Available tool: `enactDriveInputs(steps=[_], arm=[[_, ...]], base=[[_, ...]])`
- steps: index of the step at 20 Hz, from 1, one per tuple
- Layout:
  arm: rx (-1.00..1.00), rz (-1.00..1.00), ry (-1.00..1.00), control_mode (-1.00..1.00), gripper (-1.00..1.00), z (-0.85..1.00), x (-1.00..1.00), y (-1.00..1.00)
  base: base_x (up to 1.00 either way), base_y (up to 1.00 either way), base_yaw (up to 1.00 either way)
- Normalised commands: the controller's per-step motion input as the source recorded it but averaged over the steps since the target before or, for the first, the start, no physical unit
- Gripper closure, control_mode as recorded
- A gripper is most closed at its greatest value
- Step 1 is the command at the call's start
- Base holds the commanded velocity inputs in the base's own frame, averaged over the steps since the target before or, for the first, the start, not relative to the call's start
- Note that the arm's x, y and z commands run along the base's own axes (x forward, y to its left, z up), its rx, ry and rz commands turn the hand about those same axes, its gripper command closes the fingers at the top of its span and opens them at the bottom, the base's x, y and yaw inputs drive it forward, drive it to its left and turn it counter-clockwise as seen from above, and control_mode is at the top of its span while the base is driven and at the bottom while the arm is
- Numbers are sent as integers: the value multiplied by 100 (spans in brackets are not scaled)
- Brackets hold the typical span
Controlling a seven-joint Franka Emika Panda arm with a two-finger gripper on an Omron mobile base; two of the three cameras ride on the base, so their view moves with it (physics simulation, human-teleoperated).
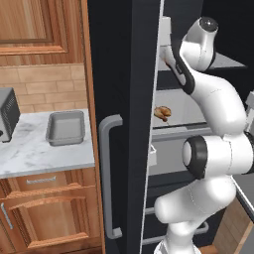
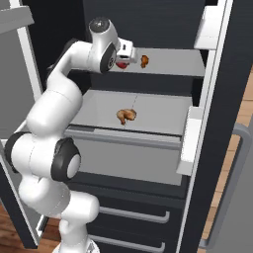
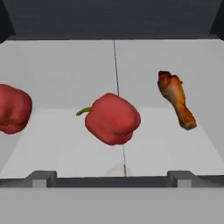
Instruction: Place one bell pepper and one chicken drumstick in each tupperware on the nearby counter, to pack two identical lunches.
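Two bell peppers (image 3: 112,119), left one (image 3: 13,108) cut off, end effector (image 3: 112,178) spread wide, drumstick (image 3: 176,99) beside.

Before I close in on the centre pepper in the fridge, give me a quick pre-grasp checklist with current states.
1. Gripper open: ok.
2. Centre bell pepper lined up between the fingertips in the hand view: ok.
3. Second bell pepper clear of the centre one: ok, visible gap.
4. Upper-shelf drumstick out of the approach: ok, off to the side.
5. Grey tupperware on the counter empty: ok.
6. Teal tupperware ready: cannot tell.
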Motion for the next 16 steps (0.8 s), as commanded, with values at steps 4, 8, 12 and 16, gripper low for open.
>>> enactDriveInputs(steps=[4, 8, 12, 16], arm=[[0, 1, 9, -100, -100, -8, 47, 0], [0, 2, 6, -100, -100, -5, 47, -5], [0, 2, 2, -100, -100, -5, 44, -11], [0, 2, 0, -100, -100, -15, 39, -10]], base=[[0, 0, 0], [0, 0, 0], [0, 0, 0], [0, 0, 0]])
